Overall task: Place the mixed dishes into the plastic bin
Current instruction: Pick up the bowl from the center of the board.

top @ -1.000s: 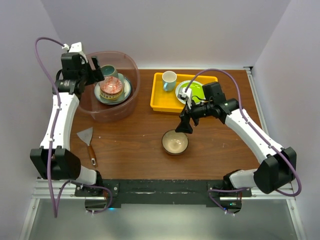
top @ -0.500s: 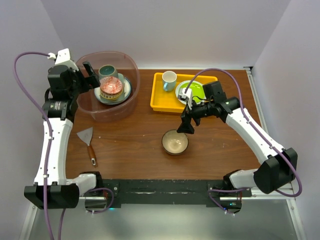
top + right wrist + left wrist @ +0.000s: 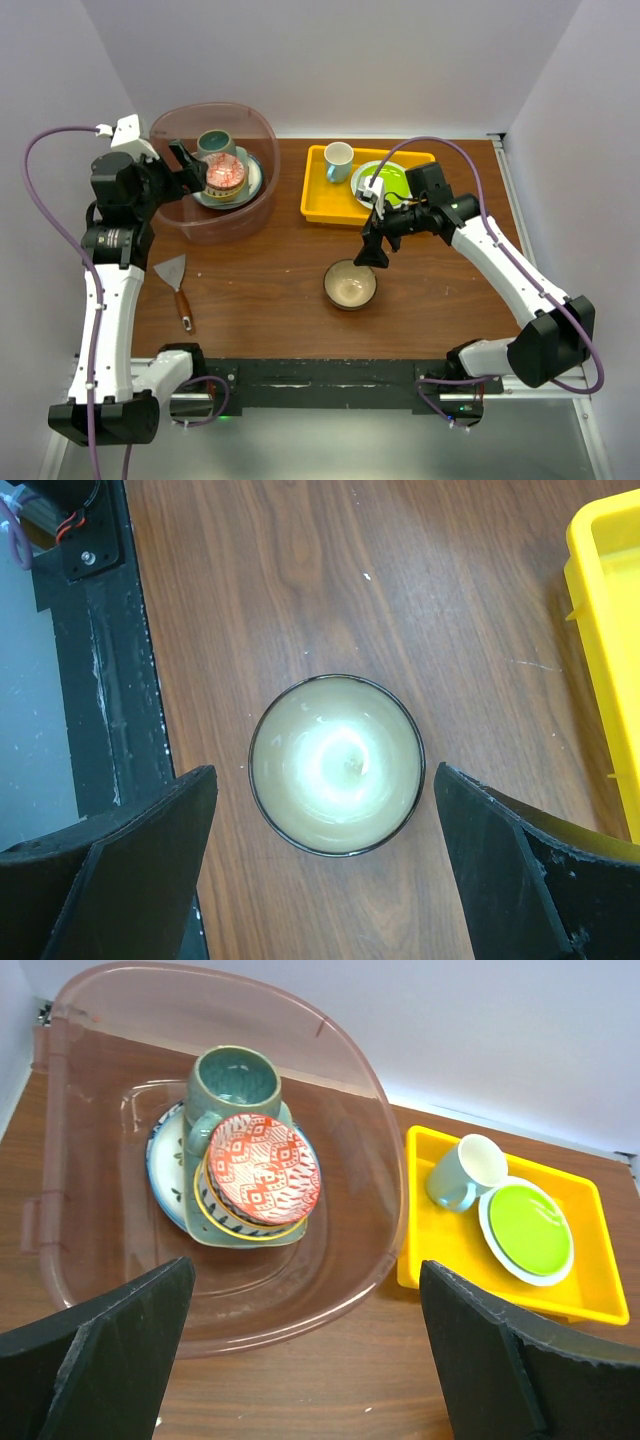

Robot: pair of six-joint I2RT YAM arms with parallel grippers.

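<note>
From the overhead camera I see a dark wood-grain table [image 3: 270, 290] boxed in by plain pale walls, with a black rail along its near edge. The plastic bin [image 3: 215, 228] sits at the far left corner, mouth up, and from here I cannot tell which way its longer side runs. Inside it the stacked dishes [image 3: 245, 185] stand upright, with a teal mug [image 3: 215, 143] behind a red patterned bowl [image 3: 223, 172]. The left gripper [image 3: 190, 165] hangs at the bin's left rim with its jaws apart and nothing between them. A yellow tray [image 3: 318, 205] further right holds a white cup [image 3: 338, 160] and a lime-green plate [image 3: 385, 180]. A cream bowl [image 3: 350, 285] stands alone mid-table, outside the bin, and the right gripper [image 3: 372, 245] hovers well above it, spread wide. A scraper [image 3: 175, 285] lies near the left arm, handle toward me.

In the left wrist view both fingers [image 3: 110, 1350] frame the bin [image 3: 370, 1260] from outside and touch nothing. The mug [image 3: 232, 1085] stands mouth up, its handle turned toward the camera. The red bowl [image 3: 263, 1168] rests tilted against it on a yellow-rimmed bowl, over a pale green tray [image 3: 245, 1242] and a blue floral plate [image 3: 163, 1160].

The right wrist camera looks straight down on the round cream bowl [image 3: 337, 765], mouth up on the wood [image 3: 300, 580]. The fingers [image 3: 130, 870] stand well clear on either side. The yellow tray's corner [image 3: 610, 630] shows at the right.
</note>
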